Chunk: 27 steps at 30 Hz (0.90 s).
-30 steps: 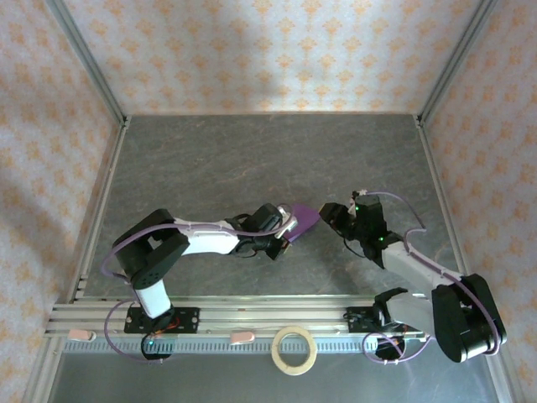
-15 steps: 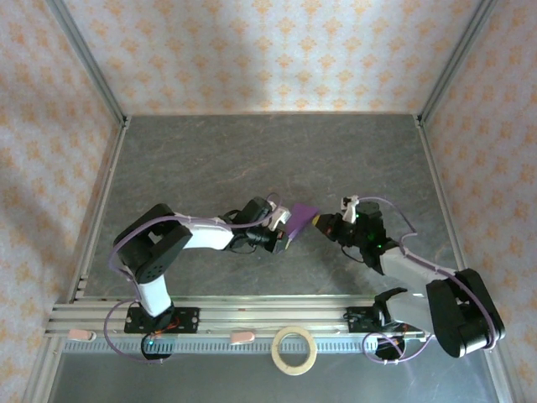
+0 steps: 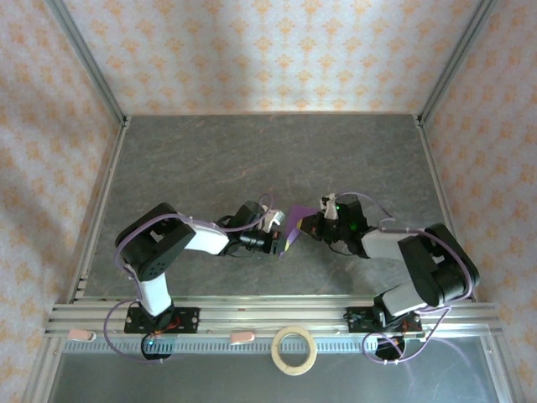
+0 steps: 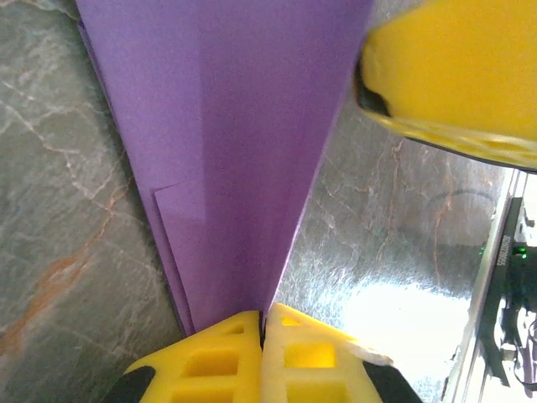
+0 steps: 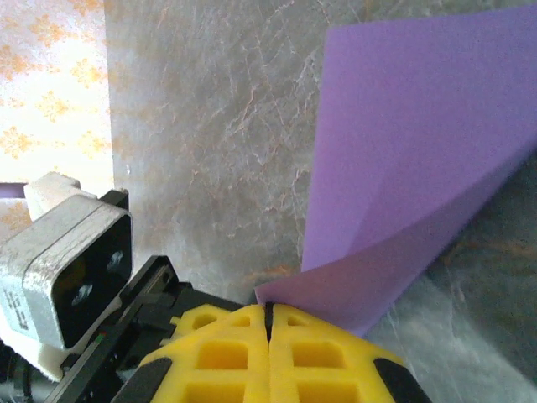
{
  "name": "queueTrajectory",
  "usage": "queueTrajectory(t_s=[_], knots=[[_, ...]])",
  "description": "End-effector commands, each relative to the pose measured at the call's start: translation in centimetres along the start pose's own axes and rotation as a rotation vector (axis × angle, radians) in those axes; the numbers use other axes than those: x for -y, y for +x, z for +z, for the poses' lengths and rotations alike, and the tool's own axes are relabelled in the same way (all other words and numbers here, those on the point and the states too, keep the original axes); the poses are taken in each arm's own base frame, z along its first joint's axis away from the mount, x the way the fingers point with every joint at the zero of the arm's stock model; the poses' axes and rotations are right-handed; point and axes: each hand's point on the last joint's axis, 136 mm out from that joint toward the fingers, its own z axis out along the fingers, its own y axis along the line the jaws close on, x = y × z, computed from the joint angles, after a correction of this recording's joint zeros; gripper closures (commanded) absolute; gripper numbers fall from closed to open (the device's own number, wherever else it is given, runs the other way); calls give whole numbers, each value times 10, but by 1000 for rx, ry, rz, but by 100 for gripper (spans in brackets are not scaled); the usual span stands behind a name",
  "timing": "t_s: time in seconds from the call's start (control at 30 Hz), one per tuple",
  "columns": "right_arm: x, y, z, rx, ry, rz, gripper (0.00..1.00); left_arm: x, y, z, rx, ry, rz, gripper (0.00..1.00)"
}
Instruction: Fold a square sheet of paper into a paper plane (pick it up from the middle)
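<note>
The square sheet of paper [image 3: 296, 220] is purple and folded into layers along a centre crease. It hangs just above the table's middle between both grippers. My left gripper [image 3: 278, 239] is shut on the near end of the fold; in the left wrist view the paper [image 4: 226, 126] rises from the closed yellow fingertips [image 4: 263, 323]. My right gripper [image 3: 310, 223] is shut on a corner of the sheet; in the right wrist view the paper [image 5: 411, 126] curls up and right from its closed fingertips [image 5: 268, 312]. A right finger [image 4: 453, 75] shows beside the sheet.
A tan tape ring [image 3: 294, 350] lies in front of the aluminium rail [image 3: 252, 315] at the near edge. The left arm's wrist housing [image 5: 71, 252] sits close to my right gripper. Patterned walls enclose the grey stone-look table [image 3: 252, 159].
The right gripper has moved left to the paper and shut on its corner. The left gripper, still shut on the paper, has stayed in place, and the sheet now looks narrower from above.
</note>
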Motion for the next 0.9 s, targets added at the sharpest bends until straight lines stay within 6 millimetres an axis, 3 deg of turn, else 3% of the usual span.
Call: queueTrajectory(t_s=[0.0,0.87], knots=[[-11,-8,8,-2,-40,-48,100,0,-2,0,19,37,-38,100],[0,-11,33,-80,-38,-42,100,-30,13,-1,46,-23,-218,100]])
